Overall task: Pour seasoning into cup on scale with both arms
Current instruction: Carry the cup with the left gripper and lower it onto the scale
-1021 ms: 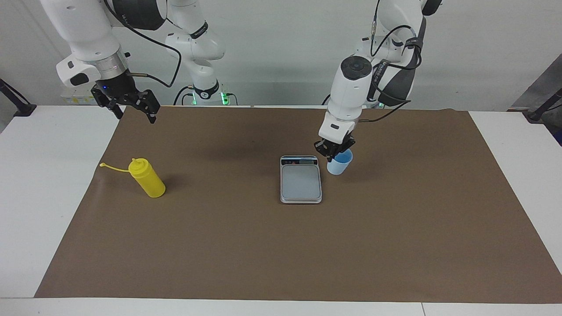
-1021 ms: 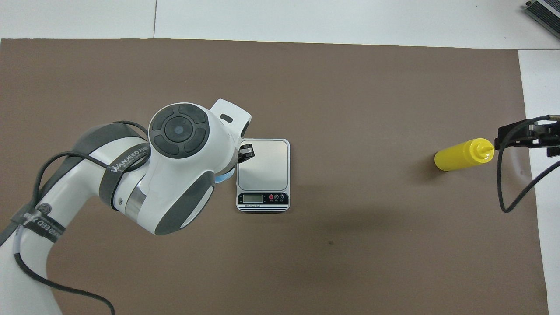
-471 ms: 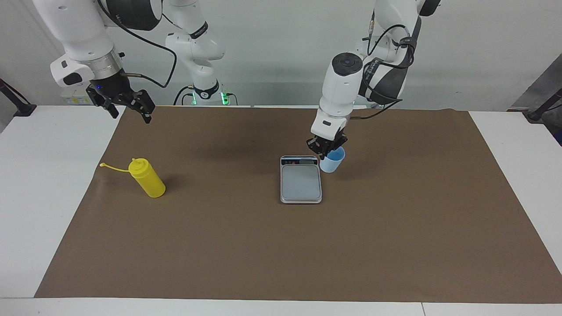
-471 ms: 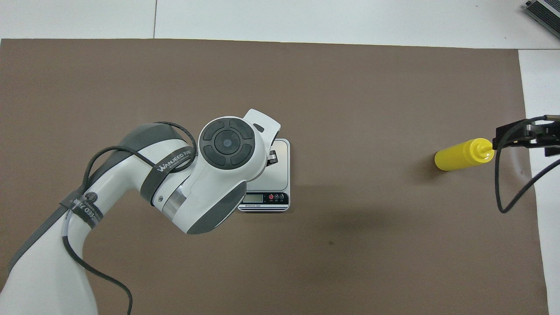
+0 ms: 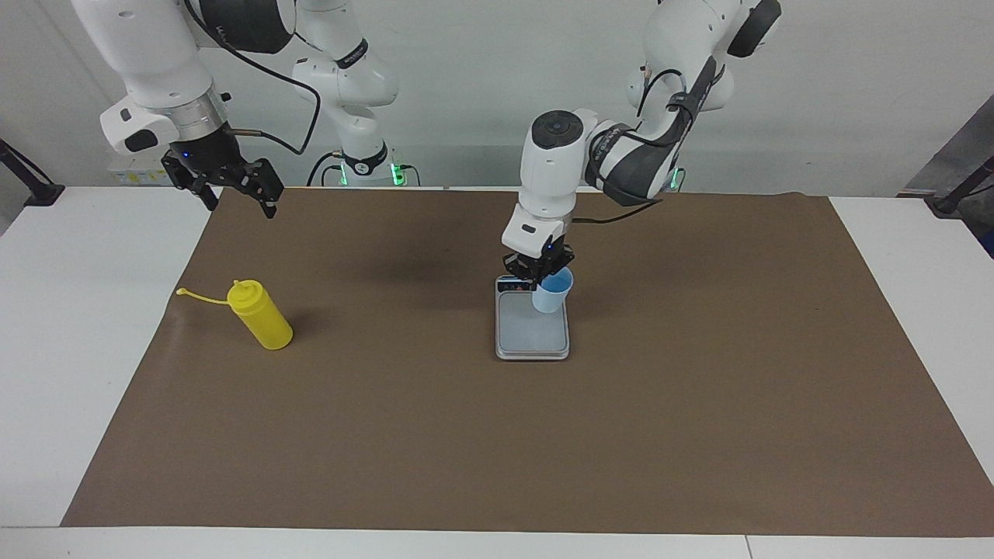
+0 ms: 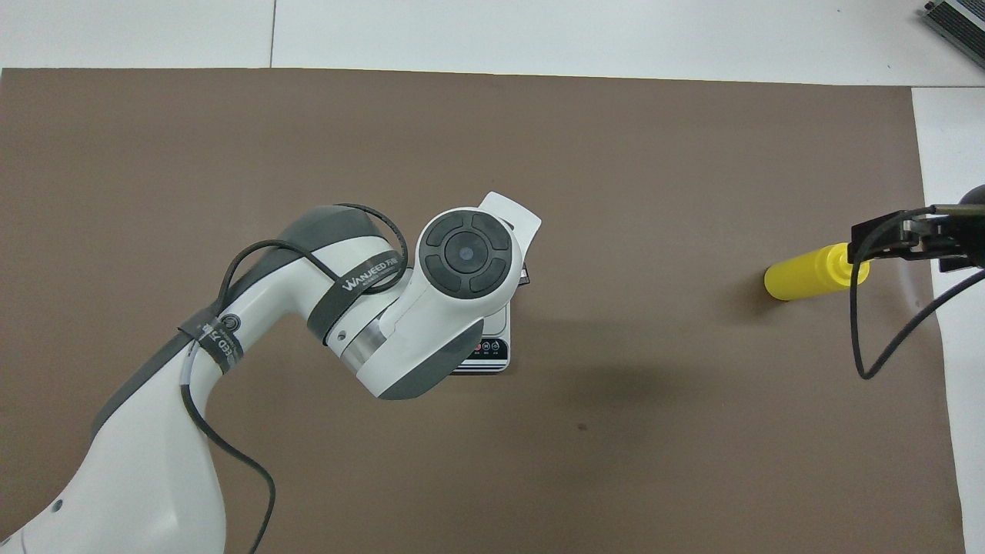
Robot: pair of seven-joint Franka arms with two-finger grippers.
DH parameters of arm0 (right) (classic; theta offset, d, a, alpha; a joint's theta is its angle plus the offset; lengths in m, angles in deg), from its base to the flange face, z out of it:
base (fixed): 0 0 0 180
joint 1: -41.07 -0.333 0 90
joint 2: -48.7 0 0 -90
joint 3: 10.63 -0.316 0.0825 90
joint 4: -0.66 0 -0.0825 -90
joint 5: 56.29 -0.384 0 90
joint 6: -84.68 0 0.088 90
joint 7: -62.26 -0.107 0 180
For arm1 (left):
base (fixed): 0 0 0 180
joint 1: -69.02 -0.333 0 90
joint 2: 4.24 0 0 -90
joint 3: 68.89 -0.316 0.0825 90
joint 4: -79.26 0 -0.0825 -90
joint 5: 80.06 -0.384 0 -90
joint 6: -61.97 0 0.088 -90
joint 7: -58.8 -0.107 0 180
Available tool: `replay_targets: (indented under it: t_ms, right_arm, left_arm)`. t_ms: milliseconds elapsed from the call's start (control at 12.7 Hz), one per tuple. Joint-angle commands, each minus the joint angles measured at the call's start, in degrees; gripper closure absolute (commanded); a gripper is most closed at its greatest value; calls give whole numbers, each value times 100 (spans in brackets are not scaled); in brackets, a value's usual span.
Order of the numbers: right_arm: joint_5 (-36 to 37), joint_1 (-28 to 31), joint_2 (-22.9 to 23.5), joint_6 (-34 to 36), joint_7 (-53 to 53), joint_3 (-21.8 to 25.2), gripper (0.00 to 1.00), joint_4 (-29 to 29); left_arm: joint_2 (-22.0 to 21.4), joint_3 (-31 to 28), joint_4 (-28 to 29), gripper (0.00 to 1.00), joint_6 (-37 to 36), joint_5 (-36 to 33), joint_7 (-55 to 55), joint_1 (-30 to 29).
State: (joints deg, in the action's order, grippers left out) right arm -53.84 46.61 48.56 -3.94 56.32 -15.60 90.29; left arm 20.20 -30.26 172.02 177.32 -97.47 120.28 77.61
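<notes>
Blue cup [image 5: 552, 294], contents unclear, over scale [image 5: 533, 341]

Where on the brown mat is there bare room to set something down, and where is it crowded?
Bare: the wide stretch of brown mat between the yellow bottle and the scale, and everything from the scale toward the left arm's end. Crowded: over the scale, where the left claw holds the blue cup. The right claw waits, raised and open.

A robot lab: two white arms [image 5: 551, 171] with trailing black cables are mounted at a white table [image 5: 78, 326] covered by a brown mat [image 5: 543, 435], set against a bare pale wall [image 5: 481, 70], with green status lights glowing at the arm bases.
</notes>
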Motion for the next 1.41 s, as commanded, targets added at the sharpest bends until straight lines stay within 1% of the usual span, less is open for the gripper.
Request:
replay_targets:
  t_ms: [0, 236, 550, 785, 942, 1021, 1178, 1257, 1335]
  right_arm:
    - [-122, 43, -3, -59, -127, -38, 0, -24]
    - [-131, 34, -47, -59, -231, -47, 0, 46]
    - [-157, 34, -214, -42, -311, -65, 0, 336]
    - [-192, 34, -214, -50, -294, -74, 0, 336]
    - [-429, 43, -214, -68, -267, -65, 0, 345]
    - [-430, 43, -214, -85, -259, -65, 0, 345]
    - [-430, 52, -214, -86, -232, -65, 0, 345]
    - [-430, 52, -205, -94, -241, -65, 0, 345]
    - [-421, 52, -197, -112, -258, -65, 0, 328]
  left_arm:
    - [201, -31, -233, 100, -109, -288, 110, 73]
    - [228, -31, -206, 100, -109, -464, 110, 47]
    - [334, -39, -197, 100, -65, -605, 118, 64]
    - [395, -39, -189, 100, -4, -632, 110, 55]
    - [404, -31, -180, 100, 49, -632, 118, 55]
    - [404, -31, -180, 99, 49, -632, 118, 55]
    - [413, -31, -180, 59, 41, -632, 110, 55]
    - [413, -39, -180, 50, 32, -632, 110, 55]
    - [413, -39, -197, 45, 14, -632, 110, 64]
